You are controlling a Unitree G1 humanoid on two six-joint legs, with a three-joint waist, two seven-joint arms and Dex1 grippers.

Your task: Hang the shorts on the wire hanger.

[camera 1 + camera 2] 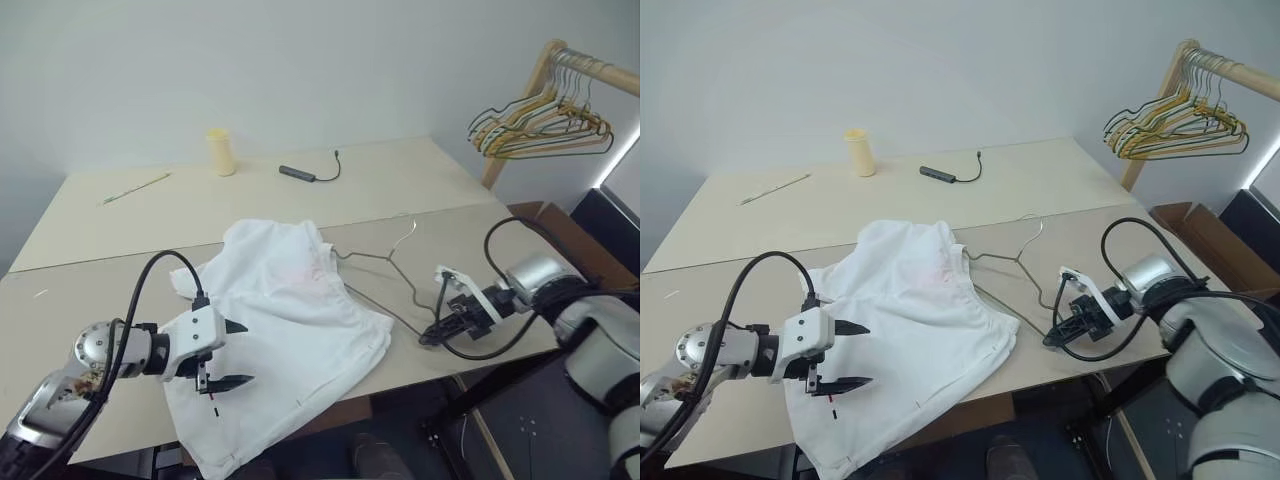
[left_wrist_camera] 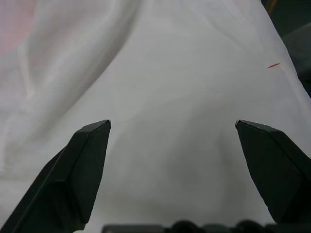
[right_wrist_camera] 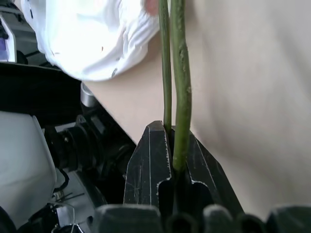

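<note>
White shorts [image 1: 285, 335] sprawl across the frame's lower centre, the left gripper [image 1: 222, 353] hovering wide-jawed above them (nothing held). Right gripper [image 1: 432, 336], centre-right, clamps the wire hanger [image 1: 385, 262].

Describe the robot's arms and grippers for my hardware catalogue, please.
Both arms are silver-grey metal with looping black cables. The left gripper has a white housing and two pointed black fingers. The right gripper sits on a white bracket with black fingers.

Lay bare behind the shorts [image 1: 285, 320]: table [image 1: 120, 225], but for cup [image 1: 221, 152], cable [image 1: 312, 172] and stick [image 1: 135, 188] near the wall.
</note>
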